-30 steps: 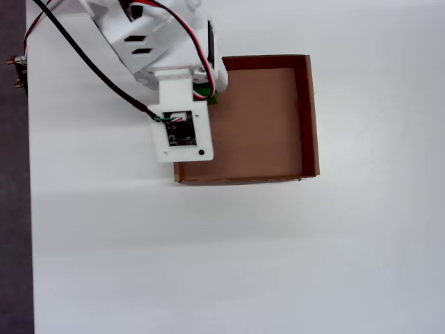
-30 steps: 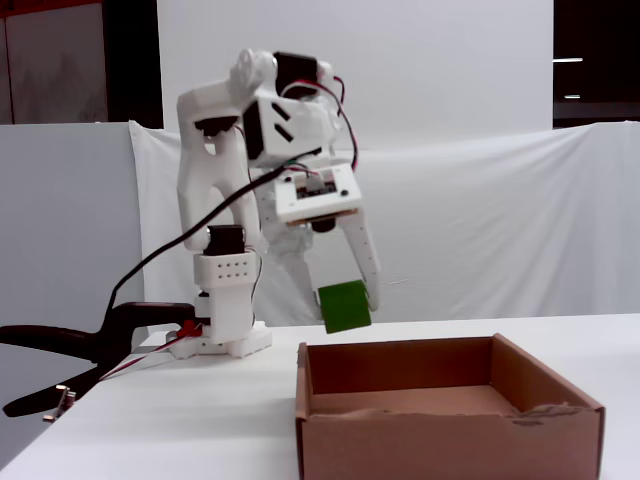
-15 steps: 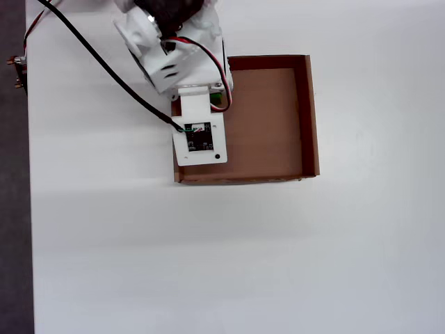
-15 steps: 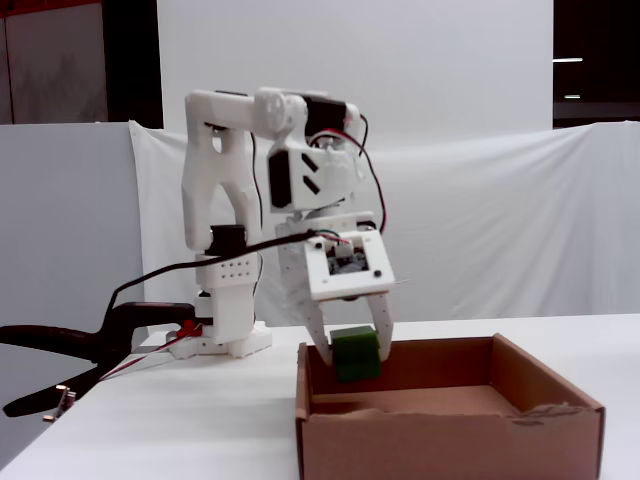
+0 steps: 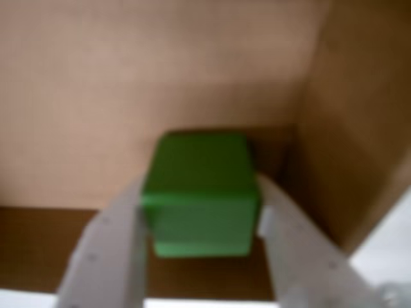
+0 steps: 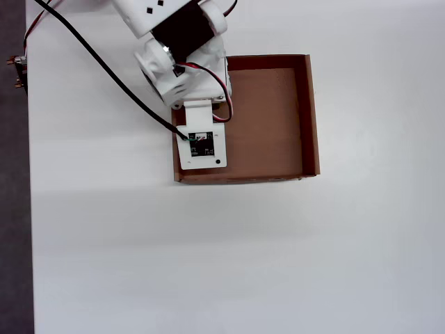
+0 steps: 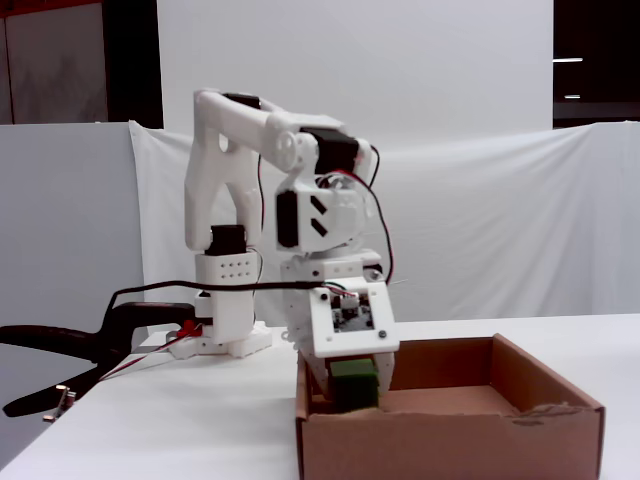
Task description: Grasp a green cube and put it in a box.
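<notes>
Gripping green cube (image 5: 199,196), tool (image 5: 200,221) inside box (image 5: 347,128)

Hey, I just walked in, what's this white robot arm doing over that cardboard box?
The white arm's hand is holding a small bright-green cube between its two fingers and has it down inside the shallow brown cardboard box, near one corner. In the fixed view the cube sits below the box's rim. The hand is closed on it, so the cube is not released yet. Whether it touches the floor is unclear.
</notes>
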